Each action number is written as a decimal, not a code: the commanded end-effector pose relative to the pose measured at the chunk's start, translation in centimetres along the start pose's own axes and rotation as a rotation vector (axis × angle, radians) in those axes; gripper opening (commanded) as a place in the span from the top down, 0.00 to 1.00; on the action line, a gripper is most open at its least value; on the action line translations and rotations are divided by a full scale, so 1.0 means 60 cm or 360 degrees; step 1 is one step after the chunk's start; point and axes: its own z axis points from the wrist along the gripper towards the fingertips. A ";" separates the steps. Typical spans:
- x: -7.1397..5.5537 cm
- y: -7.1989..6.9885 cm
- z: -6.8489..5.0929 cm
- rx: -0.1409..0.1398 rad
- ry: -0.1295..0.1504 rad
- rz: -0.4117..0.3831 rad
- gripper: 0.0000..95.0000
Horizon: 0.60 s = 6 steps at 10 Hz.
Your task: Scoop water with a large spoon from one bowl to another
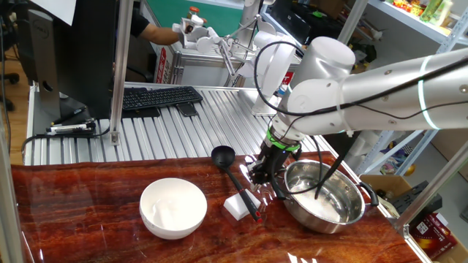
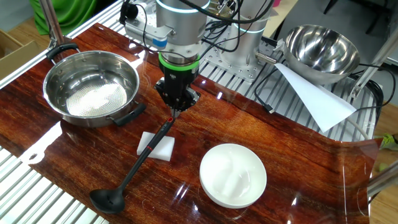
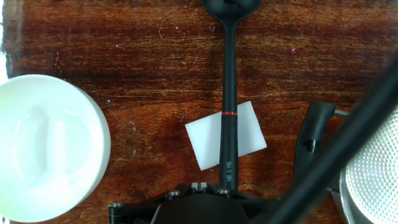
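The large spoon [image 2: 146,153], a black ladle, lies flat on the wooden table with its handle resting across a white block [image 2: 157,147]. Its cup [image 1: 223,155] points away from the arm. My gripper [image 2: 175,111] points straight down above the handle's end, just past the red mark [image 3: 229,114], and is shut and empty. The steel bowl [image 1: 322,225] stands close beside the gripper; the white bowl [image 1: 173,208] is on the block's other side. Both appear in the hand view, the white bowl [image 3: 43,146] left, the steel bowl [image 3: 373,180] right. Water is hard to make out.
A black cable [image 3: 348,143] crosses the hand view over the steel bowl's handle. Off the wooden top, a second steel bowl [image 2: 323,46] and a white sheet [image 2: 317,99] lie on the metal bench. A keyboard [image 1: 157,97] sits further back.
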 end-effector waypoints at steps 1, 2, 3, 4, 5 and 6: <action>-0.003 -0.003 0.008 -0.0004 -0.0001 -0.0004 1.00; -0.004 -0.003 0.014 -0.0005 -0.0001 -0.0002 1.00; -0.005 -0.002 0.020 -0.0007 -0.0002 0.0001 1.00; -0.005 -0.002 0.024 -0.0007 -0.0002 0.0002 1.00; -0.006 -0.002 0.028 -0.0006 -0.0003 0.0003 1.00; -0.007 -0.002 0.035 -0.0006 -0.0004 0.0004 1.00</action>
